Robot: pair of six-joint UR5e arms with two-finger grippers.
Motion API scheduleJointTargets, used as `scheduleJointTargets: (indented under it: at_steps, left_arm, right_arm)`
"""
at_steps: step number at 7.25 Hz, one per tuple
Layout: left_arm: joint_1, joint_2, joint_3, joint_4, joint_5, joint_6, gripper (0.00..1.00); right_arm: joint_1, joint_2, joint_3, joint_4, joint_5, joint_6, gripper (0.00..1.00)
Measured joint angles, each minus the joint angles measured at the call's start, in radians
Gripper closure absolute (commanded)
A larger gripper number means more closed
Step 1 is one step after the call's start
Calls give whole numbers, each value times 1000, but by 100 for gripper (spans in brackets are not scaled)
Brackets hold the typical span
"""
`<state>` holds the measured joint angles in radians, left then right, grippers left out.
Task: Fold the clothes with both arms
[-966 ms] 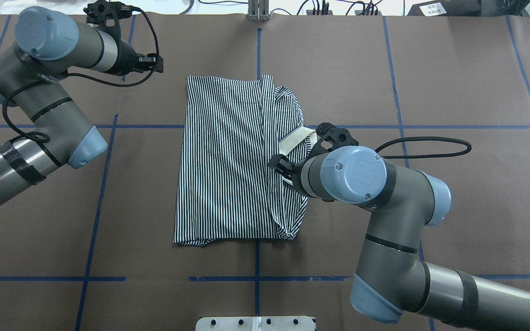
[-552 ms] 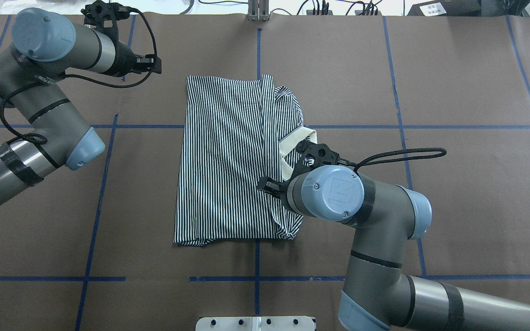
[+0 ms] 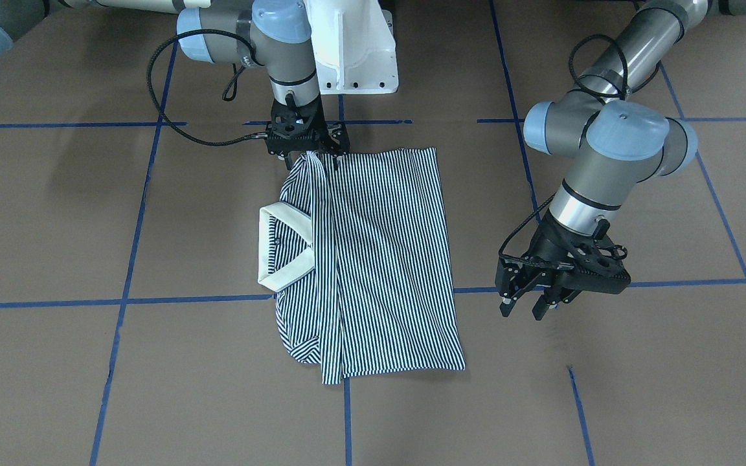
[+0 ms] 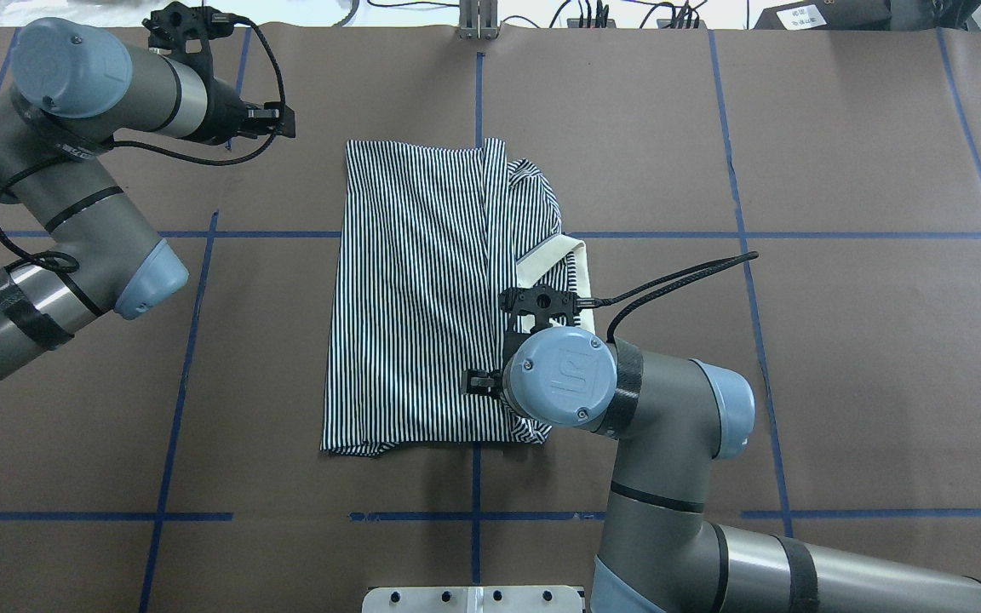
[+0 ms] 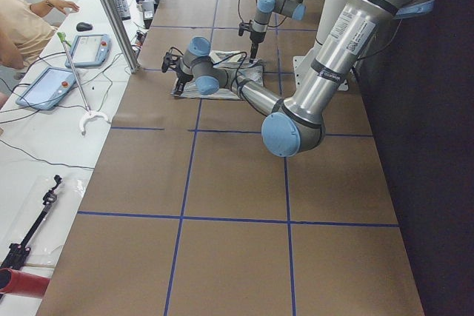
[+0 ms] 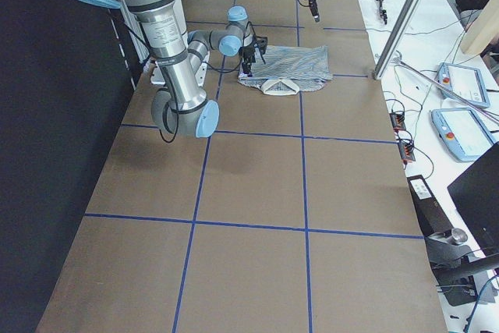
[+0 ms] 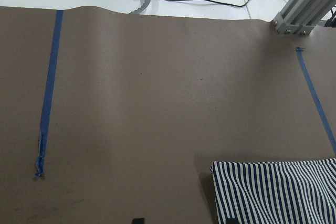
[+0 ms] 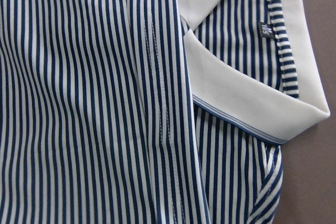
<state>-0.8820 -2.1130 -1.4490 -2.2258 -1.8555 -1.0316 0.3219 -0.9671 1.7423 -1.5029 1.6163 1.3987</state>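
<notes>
The polo shirt (image 4: 414,289) lies mid-bench (image 4: 840,383), its long axis running from the robot-side edge to the operator-side edge. The right gripper (image 3: 309,160) hangs over the shirt's robot-side corner, and its fingers look spread. The left gripper (image 3: 522,312), also spread, hovers off the cloth toward the bench's left end. The right one's clearly nearer.

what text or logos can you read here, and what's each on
Only the neck tag's text reads clearly.
Neck tag of the polo shirt: white characters, "M 165".
Joint cap of the right arm: embossed square logo, unreadable.
White label on a dark box: too small.
</notes>
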Motion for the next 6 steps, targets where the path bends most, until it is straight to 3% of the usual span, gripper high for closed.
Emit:
scheduleJointTargets:
  at_steps: [6]
  left_arm:
    - [0,11,-13,1,-1,-1,39]
  right_arm:
    - [-13,-6,16,-65,8,-27,6]
